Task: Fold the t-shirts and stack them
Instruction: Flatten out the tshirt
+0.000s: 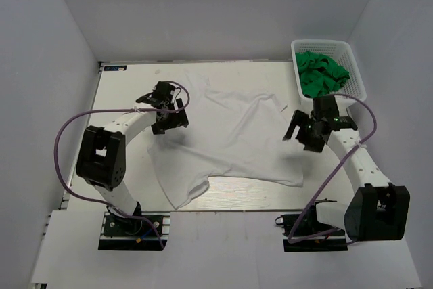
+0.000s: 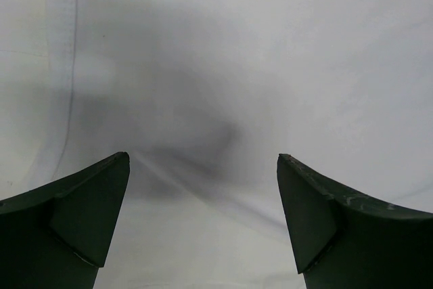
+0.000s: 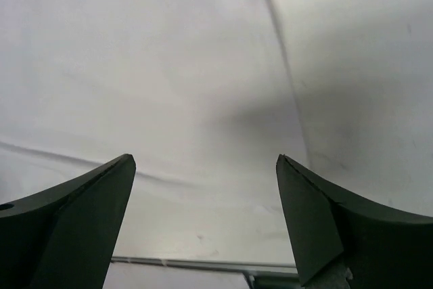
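Note:
A plain white t-shirt (image 1: 230, 143) lies spread over the middle of the table, partly rumpled, one corner reaching the front edge. It fills the left wrist view (image 2: 223, 65) and most of the right wrist view (image 3: 149, 65). Green t-shirts (image 1: 321, 76) are bunched in the basket at the back right. My left gripper (image 1: 166, 114) is open and empty, just above the shirt's left edge; its dark fingers (image 2: 81, 214) stand wide apart. My right gripper (image 1: 306, 133) is open and empty over the shirt's right edge, with its fingers (image 3: 325, 221) spread.
A white plastic lattice basket (image 1: 355, 65) stands at the back right corner. White walls close in the table at the back and both sides. Bare table (image 3: 365, 65) shows right of the shirt's edge. Purple cables loop beside each arm.

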`<action>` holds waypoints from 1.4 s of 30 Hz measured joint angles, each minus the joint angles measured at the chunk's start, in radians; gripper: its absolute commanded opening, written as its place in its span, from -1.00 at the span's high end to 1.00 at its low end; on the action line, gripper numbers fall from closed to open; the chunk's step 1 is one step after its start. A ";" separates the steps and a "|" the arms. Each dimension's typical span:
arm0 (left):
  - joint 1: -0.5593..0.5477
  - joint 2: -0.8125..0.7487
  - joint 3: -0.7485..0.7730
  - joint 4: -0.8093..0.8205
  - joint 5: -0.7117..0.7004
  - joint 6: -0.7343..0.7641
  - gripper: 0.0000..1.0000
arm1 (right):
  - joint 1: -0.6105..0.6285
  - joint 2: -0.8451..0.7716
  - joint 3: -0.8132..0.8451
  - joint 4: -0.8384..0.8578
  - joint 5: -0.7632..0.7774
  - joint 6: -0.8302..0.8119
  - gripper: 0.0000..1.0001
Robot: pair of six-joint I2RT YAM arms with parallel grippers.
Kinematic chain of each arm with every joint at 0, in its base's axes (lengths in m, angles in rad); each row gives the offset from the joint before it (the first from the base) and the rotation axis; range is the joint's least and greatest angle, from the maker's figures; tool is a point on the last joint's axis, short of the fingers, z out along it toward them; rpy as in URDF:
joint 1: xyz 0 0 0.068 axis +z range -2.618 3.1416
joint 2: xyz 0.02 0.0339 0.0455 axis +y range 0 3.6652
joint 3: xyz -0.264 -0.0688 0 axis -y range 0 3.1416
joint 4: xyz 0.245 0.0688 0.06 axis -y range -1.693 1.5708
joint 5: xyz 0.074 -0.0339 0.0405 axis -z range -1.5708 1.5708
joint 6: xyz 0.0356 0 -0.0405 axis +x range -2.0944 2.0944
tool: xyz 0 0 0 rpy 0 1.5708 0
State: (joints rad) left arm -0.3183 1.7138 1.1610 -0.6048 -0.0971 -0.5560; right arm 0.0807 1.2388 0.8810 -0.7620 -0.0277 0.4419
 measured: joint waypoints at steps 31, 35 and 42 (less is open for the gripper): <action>0.039 -0.064 -0.187 -0.125 -0.103 -0.143 -1.00 | 0.369 0.237 -0.133 0.473 -0.186 -0.016 -0.81; 0.068 -0.050 -0.150 -0.195 -0.182 -0.151 -1.00 | 0.459 0.256 -0.113 0.472 -0.229 -0.034 -0.81; 0.071 -0.049 0.024 -0.166 -0.228 -0.094 -1.00 | 0.483 0.260 0.067 0.349 -0.097 -0.024 -0.81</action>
State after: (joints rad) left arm -0.2478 1.6650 1.1854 -0.7704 -0.3248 -0.6502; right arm 0.5636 1.4990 0.9482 -0.4126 -0.1249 0.4183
